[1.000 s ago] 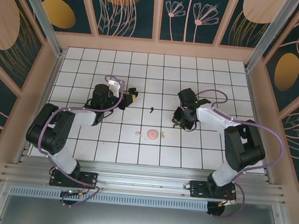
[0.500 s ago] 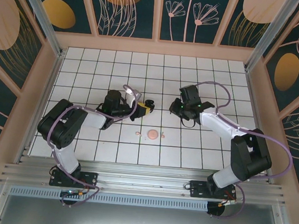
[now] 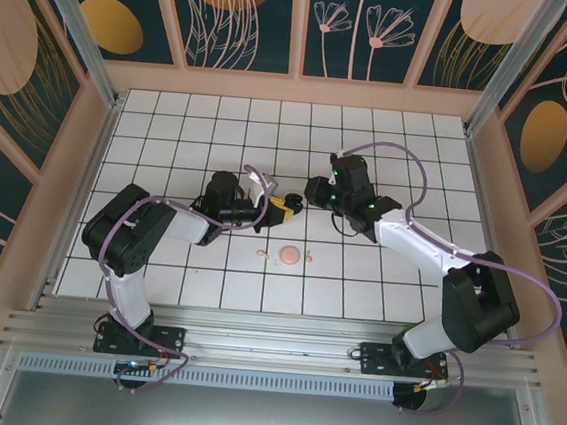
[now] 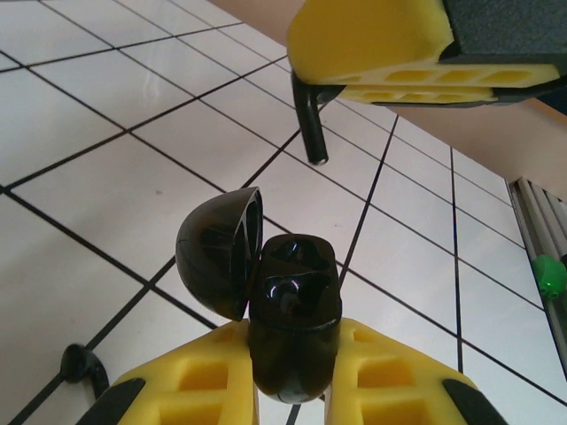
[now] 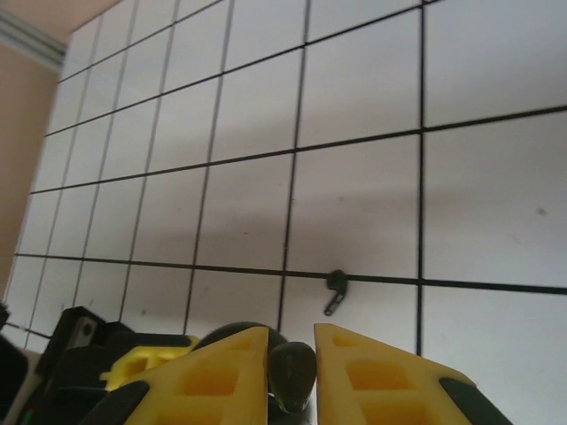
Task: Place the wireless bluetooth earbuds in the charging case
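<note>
**A:** Where is the black charging case?

**B:** It's in the left gripper (image 4: 295, 341). The yellow fingers are closed tight on the lower body of the black charging case (image 4: 294, 292). Its lid (image 4: 217, 257) is swung open to one side, and glossy hollows show inside. The case is held clear of the white tiled table (image 4: 106, 115).

**A:** And the right gripper?

**B:** The right gripper (image 5: 291, 347) is almost closed, nipping a black earbud (image 5: 292, 372) between its yellow fingertips. From the left wrist, that earbud's stem points toward the open case from just beyond it. There is a clear gap between the two.

**A:** So the two grippers are close together?

**B:** Very near, tip to tip around the middle of the table in the top view, but not touching.

**A:** What about the other earbuds?

**B:** A second black earbud (image 5: 335, 292) lies loose on the tiles, on a dark grid line ahead of the right fingers. The left wrist view shows it just beside the left gripper's finger.

**A:** And the pink ones?

**B:** They sit nearer the arm bases. One pale pink earbud (image 3: 262, 255) lies just left of a pink disc (image 3: 288, 256), and the other pale pink earbud (image 3: 309, 256) lies just right of it. Both are well apart from the grippers.
</note>
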Available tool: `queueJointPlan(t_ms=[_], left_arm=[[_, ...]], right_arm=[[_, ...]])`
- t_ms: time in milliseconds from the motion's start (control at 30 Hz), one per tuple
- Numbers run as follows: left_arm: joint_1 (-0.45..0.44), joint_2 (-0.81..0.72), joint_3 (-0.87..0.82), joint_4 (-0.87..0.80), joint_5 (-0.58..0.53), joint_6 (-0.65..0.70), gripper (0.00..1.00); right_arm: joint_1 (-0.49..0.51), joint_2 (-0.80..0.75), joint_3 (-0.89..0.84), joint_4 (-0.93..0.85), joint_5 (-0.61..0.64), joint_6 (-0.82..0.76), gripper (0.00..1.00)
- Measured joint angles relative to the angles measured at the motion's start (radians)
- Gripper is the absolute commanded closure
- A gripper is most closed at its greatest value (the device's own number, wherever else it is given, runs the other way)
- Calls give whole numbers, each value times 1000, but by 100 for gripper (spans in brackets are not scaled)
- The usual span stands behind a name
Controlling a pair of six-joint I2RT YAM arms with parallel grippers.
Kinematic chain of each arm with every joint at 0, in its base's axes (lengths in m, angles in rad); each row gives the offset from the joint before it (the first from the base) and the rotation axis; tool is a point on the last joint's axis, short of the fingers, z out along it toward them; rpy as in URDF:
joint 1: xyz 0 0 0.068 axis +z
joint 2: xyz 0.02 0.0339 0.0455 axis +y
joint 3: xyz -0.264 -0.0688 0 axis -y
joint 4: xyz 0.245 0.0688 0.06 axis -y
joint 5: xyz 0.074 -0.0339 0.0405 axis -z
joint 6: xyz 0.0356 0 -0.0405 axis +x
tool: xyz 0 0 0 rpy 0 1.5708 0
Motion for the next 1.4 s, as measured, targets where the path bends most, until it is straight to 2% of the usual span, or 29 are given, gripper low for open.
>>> queueJointPlan(t_ms=[600,1400], left_arm=[[0,10,7,167,-1,-127,95],[-5,2,7,183,-9,-153,95]], right_arm=[[22,-37,-60,116,-5,-18,81],[32,-67,-103,151,-46,-45,81]])
